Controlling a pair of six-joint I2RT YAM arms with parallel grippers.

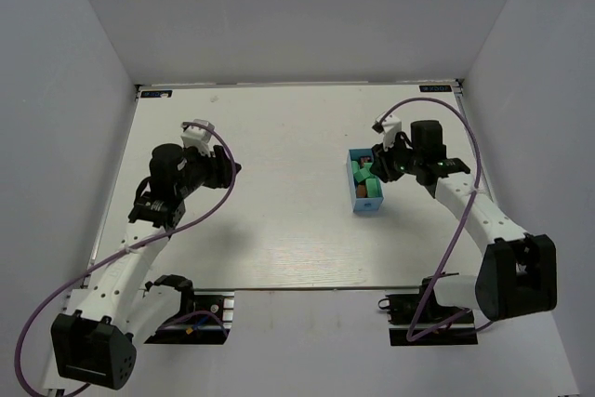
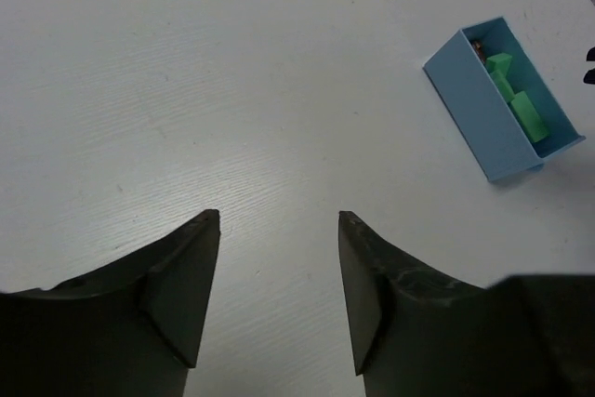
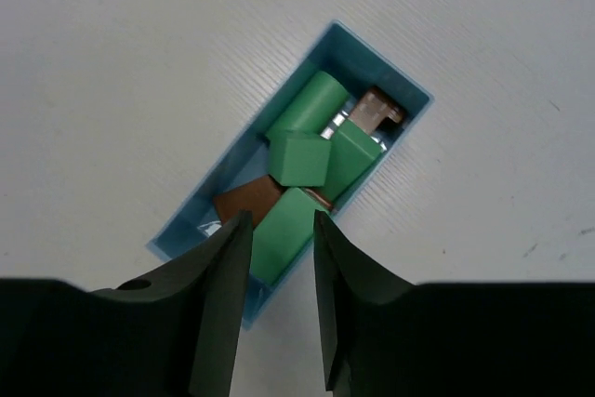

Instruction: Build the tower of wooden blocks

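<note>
My left jaws are spread wide with nothing between them. They hang above a bare stretch of the white bench (image 1: 279,230), well to the left of the small blue open-topped box (image 2: 469,109), which my left wrist view shows up and to the right.

My right jaws are over the right long side of that box (image 3: 242,151), part-way spread. A long mint-green wooden block (image 3: 284,230) lies in the box below their empty gap. Both tips hang well above it and do not touch it.

All the wood blocks I can see are jumbled inside the box. A reddish-brown wooden block (image 3: 246,204) lies just left of the long green one, against the box wall. Above them a mint-green cube (image 3: 299,157) sits tilted on the pile. A green block with a rounded top (image 3: 307,104) leans along the left wall, and another green block (image 3: 353,160) lies beside it. A brown piece (image 3: 379,109) shows in the far corner, partly hidden.

From overhead the box (image 1: 367,208) stands on the right half of the bench, long side running away from me.
</note>
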